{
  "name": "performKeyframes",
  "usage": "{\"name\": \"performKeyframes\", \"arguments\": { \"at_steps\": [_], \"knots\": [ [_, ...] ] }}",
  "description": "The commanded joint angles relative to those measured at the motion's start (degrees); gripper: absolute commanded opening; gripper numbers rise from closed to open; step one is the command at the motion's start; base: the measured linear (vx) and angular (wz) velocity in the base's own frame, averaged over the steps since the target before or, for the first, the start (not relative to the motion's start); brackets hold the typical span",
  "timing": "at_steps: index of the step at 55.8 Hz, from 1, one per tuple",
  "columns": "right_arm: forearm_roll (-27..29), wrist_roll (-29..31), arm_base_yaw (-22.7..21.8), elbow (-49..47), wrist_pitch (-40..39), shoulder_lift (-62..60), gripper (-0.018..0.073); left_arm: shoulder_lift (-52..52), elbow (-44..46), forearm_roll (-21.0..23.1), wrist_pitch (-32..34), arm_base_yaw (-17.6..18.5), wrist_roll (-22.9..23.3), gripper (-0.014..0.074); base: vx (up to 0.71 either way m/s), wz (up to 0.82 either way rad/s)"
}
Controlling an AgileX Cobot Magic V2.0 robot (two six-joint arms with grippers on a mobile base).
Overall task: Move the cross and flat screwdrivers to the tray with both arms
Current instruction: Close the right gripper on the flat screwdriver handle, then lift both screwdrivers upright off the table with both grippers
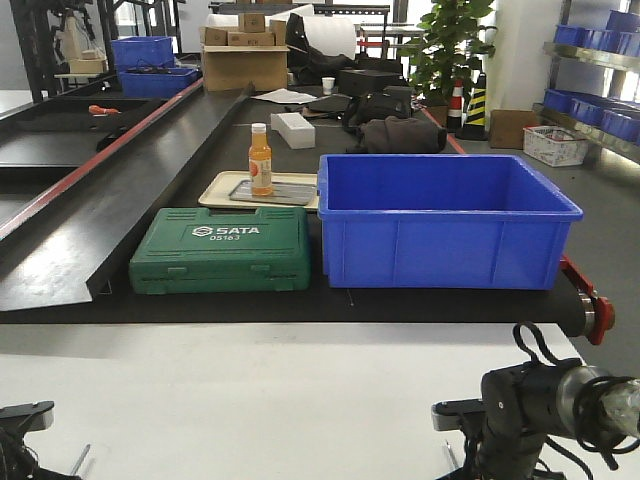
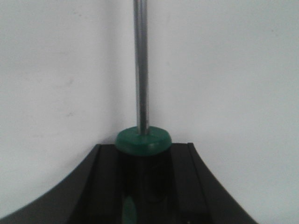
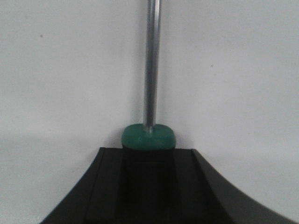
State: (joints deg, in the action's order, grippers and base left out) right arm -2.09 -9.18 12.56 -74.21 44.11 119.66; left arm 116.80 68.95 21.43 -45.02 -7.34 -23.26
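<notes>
Left gripper [image 2: 143,154]: clamped on the black handle of a green-collared, steel-shafted screwdriver [image 2: 141,70], white tabletop [image 2: 233,70] behind it.
Right gripper [image 3: 148,153]: clamped likewise on the twin screwdriver [image 3: 152,60].
Done: both tools look grasped.
Remaining: carrying and releasing both into the grey tray, unseen here.

place: workshop | evidence: conveyor belt [image 1: 200,150], blue bin [image 1: 440,230], green toolcase [image 1: 222,250]

White table [image 1: 250,400]; black conveyor [image 1: 185,190]; shelving right [image 1: 590,55].
</notes>
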Motion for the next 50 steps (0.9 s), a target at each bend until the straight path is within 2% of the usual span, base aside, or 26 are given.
{"name": "performKeyframes", "arguments": {
  "at_steps": [1,11,21,27,37,50],
  "knots": [
    [0.03,-0.08,-0.08,-1.28,-0.93,-2.46,-0.0013,-2.42,0.93,1.44,0.96,0.05,0.42,0.0000,0.00,0.00],
    [0.03,-0.08,-0.08,-1.28,-1.32,-5.95,-0.0012,-4.70,1.21,1.53,1.88,0.25,0.58,0.0000,0.00,0.00],
    [0.87,-0.49,-0.08,-1.28,-3.68,-13.21,-0.0010,-9.92,2.33,3.14,3.09,3.06,0.44,0.0000,0.00,0.00],
    [1.10,-0.49,-0.08,-1.28,-5.23,-18.37,-0.0010,-14.45,2.46,5.40,6.45,5.44,0.44,0.0000,0.00,0.00],
    [1.10,-0.06,-0.03,-1.28,-7.45,-26.55,-0.0009,-24.08,2.46,11.90,11.25,9.32,0.44,0.0000,0.00,0.00],
    [1.08,2.41,0.02,-1.28,-7.94,-36.28,-0.0008,-36.11,2.46,12.35,17.83,12.55,-0.93,0.0000,0.00,0.00]
  ]
}}
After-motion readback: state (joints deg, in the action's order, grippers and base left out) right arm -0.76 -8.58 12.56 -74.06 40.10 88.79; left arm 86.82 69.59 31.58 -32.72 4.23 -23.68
